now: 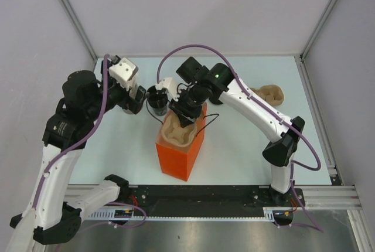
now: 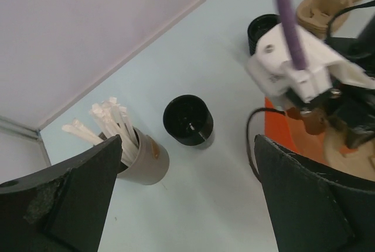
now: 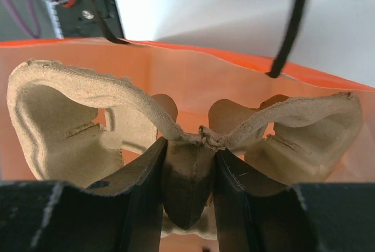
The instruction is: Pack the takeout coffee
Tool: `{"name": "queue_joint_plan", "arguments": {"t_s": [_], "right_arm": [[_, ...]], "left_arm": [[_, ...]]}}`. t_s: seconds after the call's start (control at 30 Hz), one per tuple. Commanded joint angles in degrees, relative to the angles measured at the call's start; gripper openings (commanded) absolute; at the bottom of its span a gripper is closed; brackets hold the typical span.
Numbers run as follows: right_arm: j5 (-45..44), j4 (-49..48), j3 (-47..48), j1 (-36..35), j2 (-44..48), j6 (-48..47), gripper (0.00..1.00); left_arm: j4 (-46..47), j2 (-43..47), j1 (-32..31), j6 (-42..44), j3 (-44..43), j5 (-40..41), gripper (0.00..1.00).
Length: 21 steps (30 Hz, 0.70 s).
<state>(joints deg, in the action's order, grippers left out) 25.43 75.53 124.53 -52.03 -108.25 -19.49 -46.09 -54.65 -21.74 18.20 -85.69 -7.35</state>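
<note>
The takeout coffee (image 2: 188,121) stood upright on the table (image 1: 234,152), its long axis vertical. Its glossy black lid faced up and its black body narrowed downward. It sat between the grey straw cup (image 2: 146,161) and the orange bag (image 1: 176,158), touching neither. The left fingers (image 2: 76,199) gaped wide and empty nearby. The right fingers (image 3: 135,205) pinched the cardboard carrier (image 3: 88,96) by its centre ridge, inside the bag.

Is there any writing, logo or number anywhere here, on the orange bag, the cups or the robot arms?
None can be read in any view.
Orange bag: plain, no print showing.
Cardboard cup carrier: plain.
Grey straw cup: a small brown mark, too blurred to read.
</note>
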Motion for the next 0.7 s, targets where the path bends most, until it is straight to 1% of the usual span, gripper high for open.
{"name": "queue_joint_plan", "arguments": {"t_s": [0.0,0.1,0.6,0.63,0.67], "right_arm": [[-4.86,-0.64,-0.69,-0.88,-1.26,0.33,0.38],[-6.0,-0.64,-1.22,-1.14,-1.35,0.15,0.38],[-6.89,-0.73,-3.41,-3.08,0.84,-0.46,0.4],[-6.89,-0.64,-3.59,-2.99,0.84,-0.47,0.4],[-6.97,-0.56,-3.68,-2.99,0.93,-0.64,0.4]], "left_arm": [[-1.9,0.86,0.38,1.14,0.87,-7.67,1.0],[-2.25,1.22,0.38,1.4,1.84,-8.9,1.0],[0.47,0.43,0.38,1.32,7.03,-9.43,1.0],[0.64,0.51,0.38,1.4,7.46,-9.78,0.98],[0.99,0.34,0.38,1.49,7.64,-9.78,0.93]]}}
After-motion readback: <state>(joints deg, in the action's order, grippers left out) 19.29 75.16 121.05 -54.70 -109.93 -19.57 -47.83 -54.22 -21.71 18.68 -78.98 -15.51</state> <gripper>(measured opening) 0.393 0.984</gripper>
